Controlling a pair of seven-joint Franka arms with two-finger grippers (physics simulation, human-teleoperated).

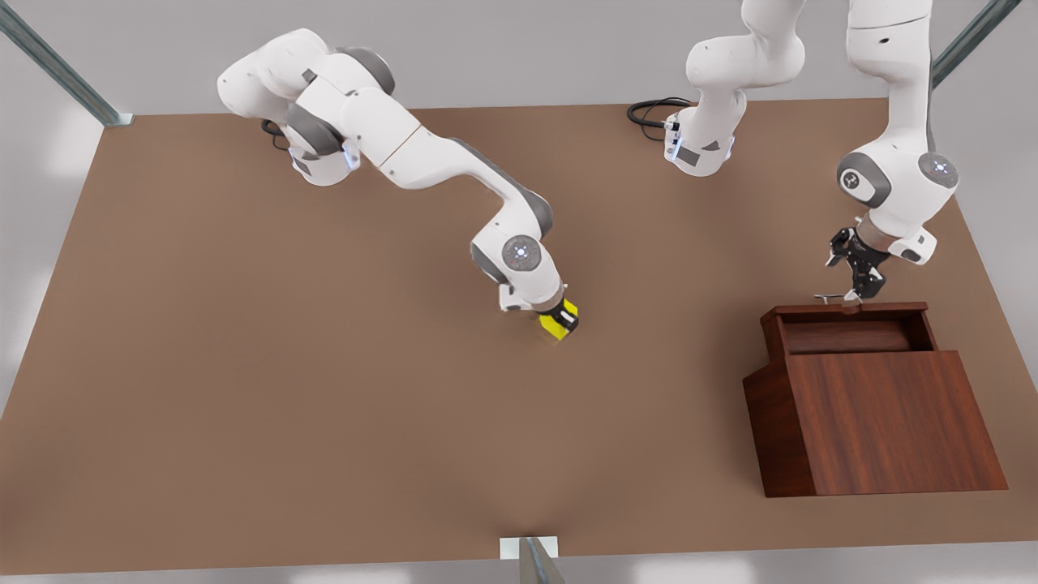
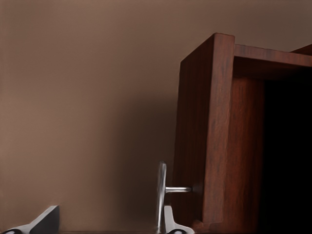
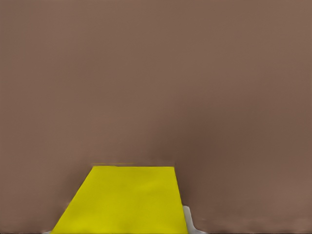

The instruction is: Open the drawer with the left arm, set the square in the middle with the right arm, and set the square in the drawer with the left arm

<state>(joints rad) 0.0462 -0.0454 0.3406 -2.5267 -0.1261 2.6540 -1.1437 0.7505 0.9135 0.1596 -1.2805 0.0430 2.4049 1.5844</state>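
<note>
Gripping the plain yellow square [image 1: 558, 321], the right tool [image 1: 561, 318] contrasts the left tool [image 1: 851, 294], spread beside the drawer [image 1: 847, 328] handle.

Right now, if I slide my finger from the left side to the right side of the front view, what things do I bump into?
Right gripper shut on the yellow square on the table → wooden box with its open drawer, where the left gripper sits open at the silver handle.
</note>
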